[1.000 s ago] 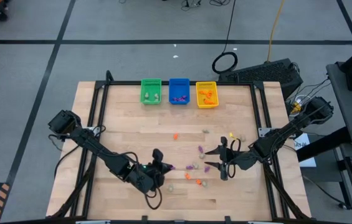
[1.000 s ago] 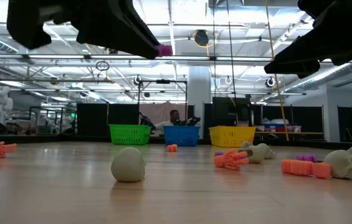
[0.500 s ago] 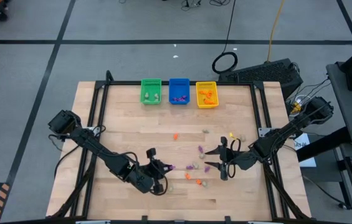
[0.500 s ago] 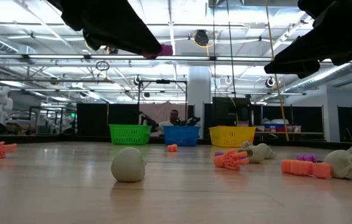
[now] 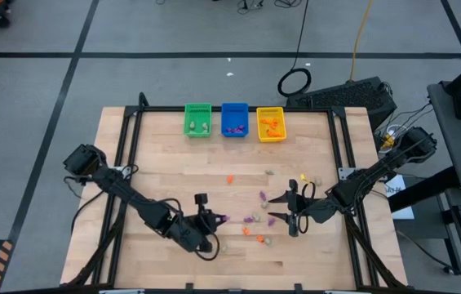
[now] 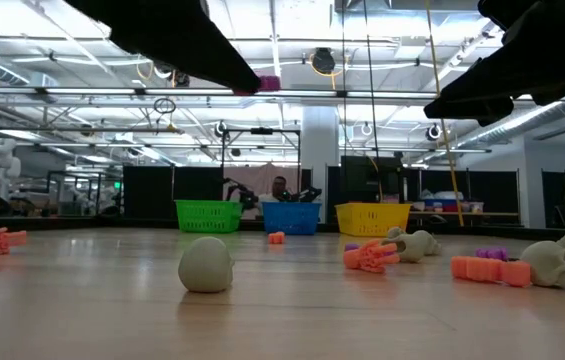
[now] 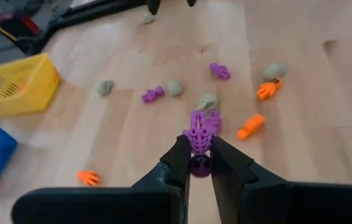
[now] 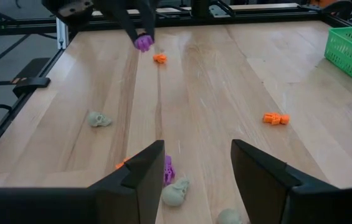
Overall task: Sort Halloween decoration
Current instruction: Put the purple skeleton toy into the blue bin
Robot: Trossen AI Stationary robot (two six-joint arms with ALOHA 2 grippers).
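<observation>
The Halloween decoration is a scatter of tiny orange, purple and pale trinkets on the wooden table: a pale skull (image 6: 206,264), an orange piece (image 6: 369,256), a purple piece (image 5: 250,220). Above the table's near middle, my left gripper (image 5: 216,219) is shut on one purple trinket (image 7: 202,132), which also shows in the right wrist view (image 8: 143,42). To its right my right gripper (image 5: 283,207) hangs open above loose trinkets, its fingers (image 8: 144,174) holding nothing. My left gripper pinches the purple trinket's near end (image 7: 199,163) between its two fingertips (image 7: 180,158). The rest of the trinket sticks out ahead of them. The fingers slant down from the table's left toward its right. The trinket (image 6: 267,84) is lifted well clear of the table.
Three small bins stand in a row at the far edge: green (image 5: 197,120), blue (image 5: 234,119), yellow (image 5: 270,124), each with a few trinkets inside. More trinkets lie between the grippers and under the right one. The table's far half is mostly bare wood.
My left gripper has rolled about the line it points along while staying in place, still shut on the purple trinket, which turned with it. My right gripper has kept still.
</observation>
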